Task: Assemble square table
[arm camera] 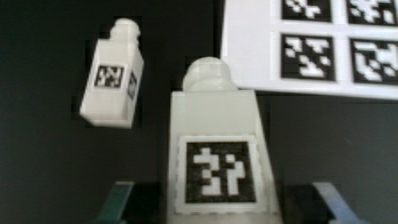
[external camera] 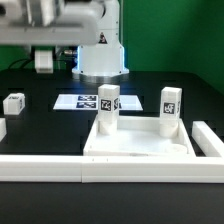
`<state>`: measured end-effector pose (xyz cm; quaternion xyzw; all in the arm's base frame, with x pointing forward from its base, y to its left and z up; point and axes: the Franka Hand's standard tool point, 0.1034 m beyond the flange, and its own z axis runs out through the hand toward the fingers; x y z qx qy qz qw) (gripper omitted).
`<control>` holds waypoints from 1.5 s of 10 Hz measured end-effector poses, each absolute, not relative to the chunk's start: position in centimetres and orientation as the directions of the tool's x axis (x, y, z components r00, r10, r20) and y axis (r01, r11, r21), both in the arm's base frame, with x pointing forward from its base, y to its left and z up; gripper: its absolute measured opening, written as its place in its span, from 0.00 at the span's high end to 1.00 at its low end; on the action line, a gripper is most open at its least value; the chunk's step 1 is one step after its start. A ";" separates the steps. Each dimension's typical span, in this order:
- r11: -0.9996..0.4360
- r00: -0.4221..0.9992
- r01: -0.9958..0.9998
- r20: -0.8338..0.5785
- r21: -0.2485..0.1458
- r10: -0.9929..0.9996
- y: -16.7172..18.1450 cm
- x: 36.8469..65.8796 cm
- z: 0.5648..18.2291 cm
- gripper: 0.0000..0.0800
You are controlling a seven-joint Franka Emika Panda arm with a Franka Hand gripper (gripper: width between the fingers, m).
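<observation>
The square table's white slab [external camera: 140, 146] lies flat near the front, with two tagged legs [external camera: 108, 106] [external camera: 170, 106] standing upright on its back corners. My gripper [external camera: 45, 60] hangs above the black table at the exterior view's back left, shut on a third white leg [arm camera: 217, 140]. That leg's tag faces the wrist camera and its round tip points away. The teal fingers [arm camera: 121, 200] flank the leg's base. Another loose leg [arm camera: 114, 86] lies on the table below, also seen at the left edge [external camera: 13, 102].
The marker board [external camera: 85, 102] [arm camera: 329, 45] lies flat behind the slab. A long white L-shaped rail [external camera: 60, 166] runs along the front and up the exterior view's right side. Part of one more white piece [external camera: 2, 128] shows at the far left. The arm's white base [external camera: 100, 62] stands at the back.
</observation>
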<state>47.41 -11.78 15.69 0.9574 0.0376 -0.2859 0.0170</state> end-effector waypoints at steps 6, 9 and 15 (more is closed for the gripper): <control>-0.995 0.984 0.083 -0.164 0.053 0.073 -11.2 52.5 18.0 0.64; -0.997 1.000 0.000 0.024 0.077 0.002 -5.2 55.6 18.2 0.64; -0.999 0.888 -0.040 0.460 0.017 -0.028 1.1 60.5 19.4 0.64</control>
